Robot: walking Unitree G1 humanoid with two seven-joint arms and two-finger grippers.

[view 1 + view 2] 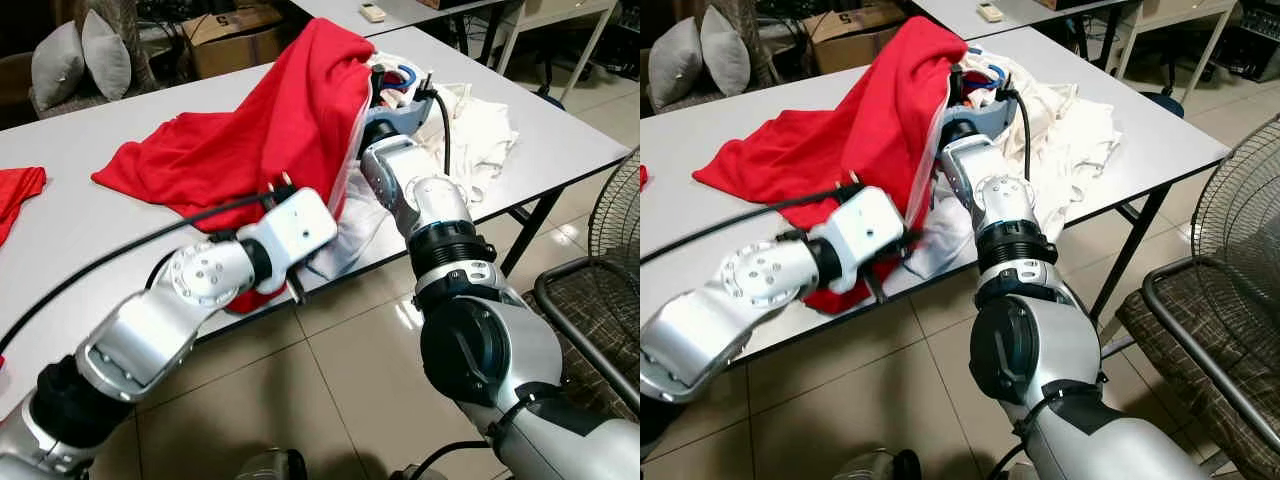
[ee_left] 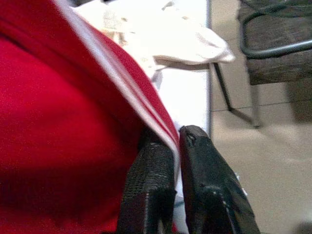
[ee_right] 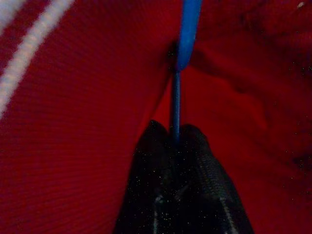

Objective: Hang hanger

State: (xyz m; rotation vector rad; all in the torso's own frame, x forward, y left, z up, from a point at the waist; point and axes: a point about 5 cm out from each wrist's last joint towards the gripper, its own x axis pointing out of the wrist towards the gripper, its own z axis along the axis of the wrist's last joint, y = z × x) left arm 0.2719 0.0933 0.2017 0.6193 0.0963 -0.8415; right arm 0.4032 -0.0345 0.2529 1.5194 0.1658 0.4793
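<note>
Right gripper [image 3: 176, 139] clenches the blue hanger [image 3: 186, 29] inside the red shirt [image 1: 270, 120]; left gripper [image 2: 176, 146] pinches its hem

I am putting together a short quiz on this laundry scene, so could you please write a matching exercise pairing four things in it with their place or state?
Things:
1. red garment
2. blue hanger
3. white clothes
4. left gripper

Places or states:
A. heaped on the table beyond the right arm
B. thin rod pinched between the right gripper's fingertips
C. shut on the garment's white-striped edge
D. lifted into a peak above the table

Pairs: 1-D, 2-B, 3-A, 4-C
</note>
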